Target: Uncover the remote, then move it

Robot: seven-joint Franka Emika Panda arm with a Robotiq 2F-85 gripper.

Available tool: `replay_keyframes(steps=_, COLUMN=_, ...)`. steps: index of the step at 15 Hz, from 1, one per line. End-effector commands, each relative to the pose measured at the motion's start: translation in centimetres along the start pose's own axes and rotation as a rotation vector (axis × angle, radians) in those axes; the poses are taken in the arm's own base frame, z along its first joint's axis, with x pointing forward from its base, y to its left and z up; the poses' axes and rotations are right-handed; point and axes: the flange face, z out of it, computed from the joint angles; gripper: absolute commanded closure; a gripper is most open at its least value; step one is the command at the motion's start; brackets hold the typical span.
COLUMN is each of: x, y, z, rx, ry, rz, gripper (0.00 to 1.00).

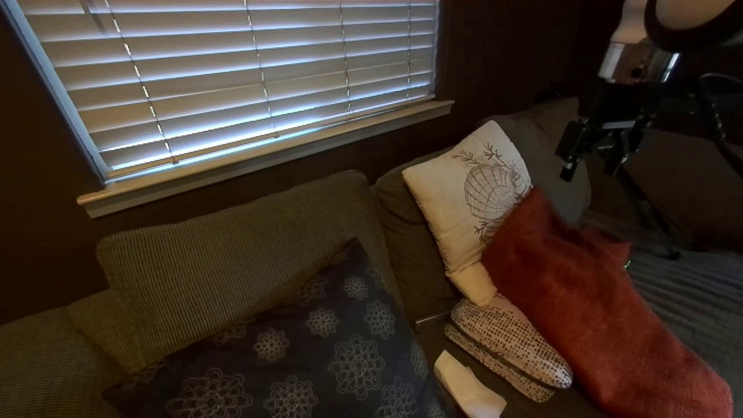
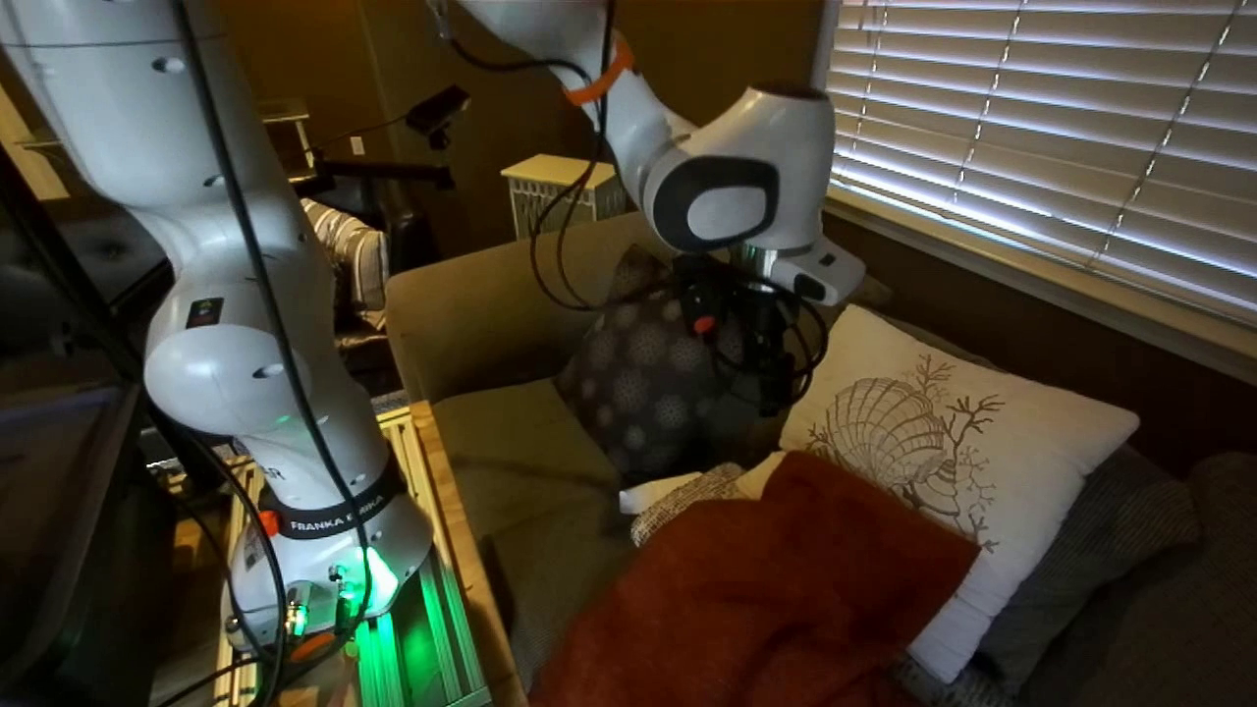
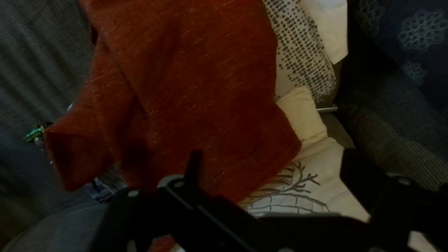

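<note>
Your gripper (image 1: 590, 169) hangs spread wide, presumably so you can pinch the red blanket (image 1: 592, 296), which laps over the white pillow (image 1: 458, 203), probably hiding the unseen remote beneath.

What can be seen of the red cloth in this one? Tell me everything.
The red cloth is rust-toned, with a woven look and fine pale flecks in the wrist view. It looks limp, draped at a slant with soft folds and creases; a flap juts out on one side. It overlaps parts of the white shell-print pillow and the dotted cushion, apparently resting on both. The open pincer hangs apart from it. What lies wholly beneath it is hidden.
</note>
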Motion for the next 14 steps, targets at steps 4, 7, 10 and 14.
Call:
replay_keyframes(steps=4, x=5.5, y=-1.0, z=7.7, rx=-0.033, ry=0.016, rz=0.136, gripper=0.00)
replay_keyframes(steps=7, x=8.0, y=-1.4, z=10.1, rx=-0.037, ry=0.031, rz=0.169, gripper=0.00)
replay_keyframes(steps=10, x=10.0, y=-1.9, z=12.3, rx=-0.052, ry=0.012, rz=0.195, gripper=0.00)
replay_keyframes(steps=14, x=11.8, y=-2.2, z=14.9, rx=-0.090, ry=-0.031, rz=0.216, gripper=0.00)
